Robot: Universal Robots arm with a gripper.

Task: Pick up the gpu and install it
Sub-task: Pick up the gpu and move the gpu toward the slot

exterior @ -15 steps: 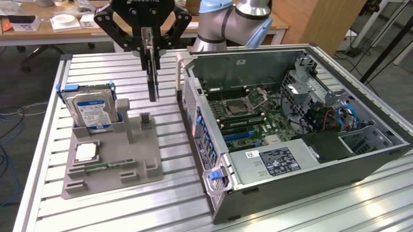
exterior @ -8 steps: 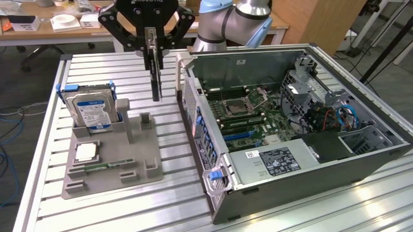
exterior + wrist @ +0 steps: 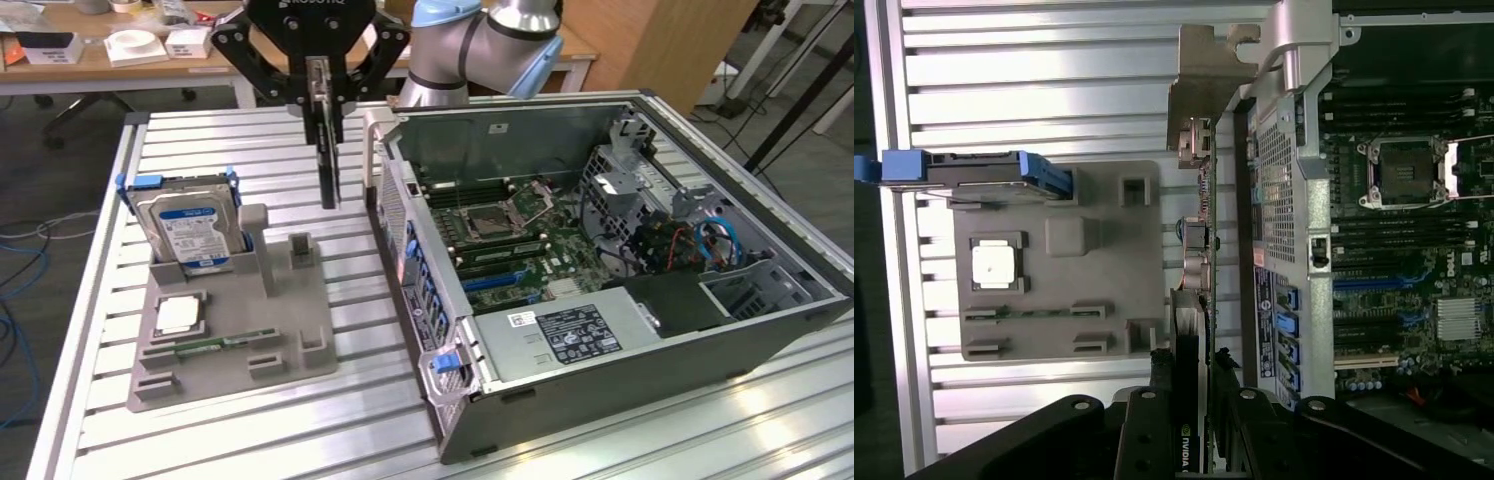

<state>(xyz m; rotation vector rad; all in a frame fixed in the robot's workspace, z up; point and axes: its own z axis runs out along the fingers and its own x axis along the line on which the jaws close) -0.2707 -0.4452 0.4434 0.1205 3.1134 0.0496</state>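
Clearance runs as a narrow lane between the grey holder (image 3: pixel 287 320) and the rear edge of the open computer case (image 3: pixel 407 230), over bare bench (image 3: pixel 200 440) slats. The pincer (image 3: pixel 318 88) points straight down above that lane, pinching the gpu (image 3: pixel 326 150), which hangs upright beside the case's edge.

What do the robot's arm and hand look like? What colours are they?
The arm is made of round, silvery-grey tubes with light blue caps at the joints. The hand is black, with two jointed fingers dotted with small bolts, and white letters printed near its top.
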